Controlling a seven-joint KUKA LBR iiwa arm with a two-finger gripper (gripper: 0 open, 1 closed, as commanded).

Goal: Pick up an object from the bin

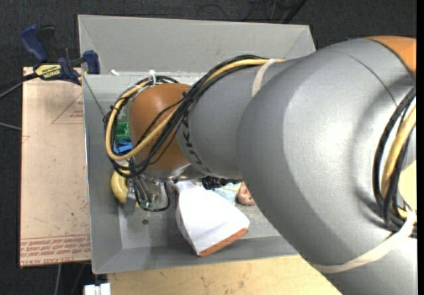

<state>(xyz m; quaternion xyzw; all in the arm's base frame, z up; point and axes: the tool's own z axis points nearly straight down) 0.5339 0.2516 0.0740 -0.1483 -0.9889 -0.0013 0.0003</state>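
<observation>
The gripper, open or closed I couldn't tell, sat so near the yellow thing it might knock it away.

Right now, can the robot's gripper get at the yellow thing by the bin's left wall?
Probably yes. The gripper hangs right beside the yellow thing, with nothing between them; the white bundle lies on its other side, out of the way.

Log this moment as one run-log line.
gripper: in bin, view's lower left | nearest: yellow thing | also: white wedge | held: unclear
</observation>
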